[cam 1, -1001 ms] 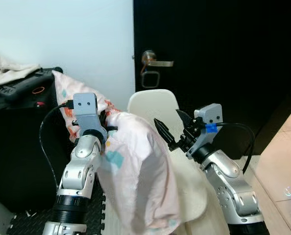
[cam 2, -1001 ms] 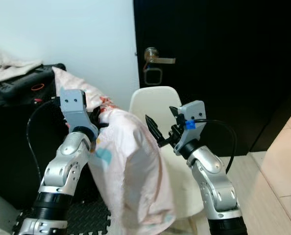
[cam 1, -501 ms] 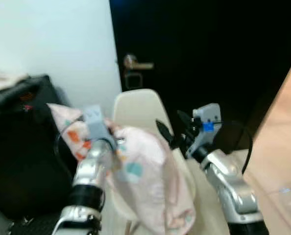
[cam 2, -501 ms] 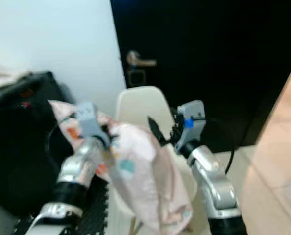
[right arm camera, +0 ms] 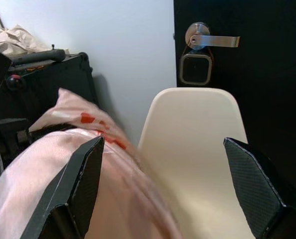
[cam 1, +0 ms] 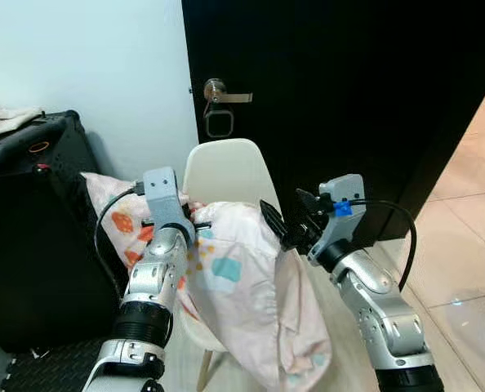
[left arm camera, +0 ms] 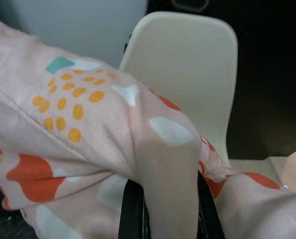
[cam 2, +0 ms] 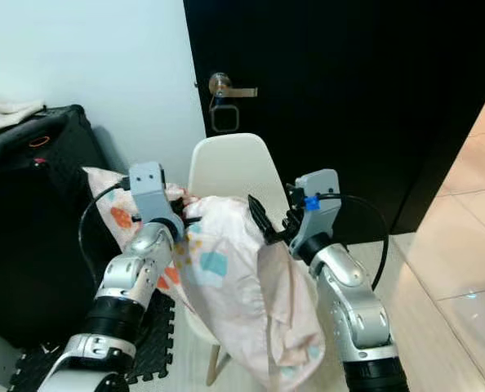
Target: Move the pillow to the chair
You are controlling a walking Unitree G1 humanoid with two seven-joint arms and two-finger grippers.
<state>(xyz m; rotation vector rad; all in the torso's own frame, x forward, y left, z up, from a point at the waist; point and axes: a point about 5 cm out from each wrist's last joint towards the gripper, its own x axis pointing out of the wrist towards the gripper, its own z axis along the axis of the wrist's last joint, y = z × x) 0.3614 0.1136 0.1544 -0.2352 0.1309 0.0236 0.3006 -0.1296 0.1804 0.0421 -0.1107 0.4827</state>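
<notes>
The pink pillow (cam 1: 242,286), printed with orange and teal shapes, hangs in front of the cream chair (cam 1: 226,167) and hides its seat. My left gripper (cam 1: 195,231) is shut on a fold at the pillow's top; the left wrist view shows the fabric pinched between the black fingers (left arm camera: 130,211), with the chair back (left arm camera: 188,64) behind. My right gripper (cam 1: 287,222) is open at the pillow's upper right edge, with nothing between its fingers (right arm camera: 73,194). I cannot tell whether the pillow rests on the seat.
A black door (cam 1: 349,98) with a metal handle (cam 1: 224,95) stands right behind the chair. A black suitcase (cam 1: 30,229) sits to the left against the white wall. Dark foam mat (cam 1: 55,367) lies bottom left, and pale tiled floor (cam 1: 463,245) to the right.
The whole view has shifted as the camera moved. The pillow now sits lower against the chair back, over the seat. The left gripper keeps its hold and the right stays open.
</notes>
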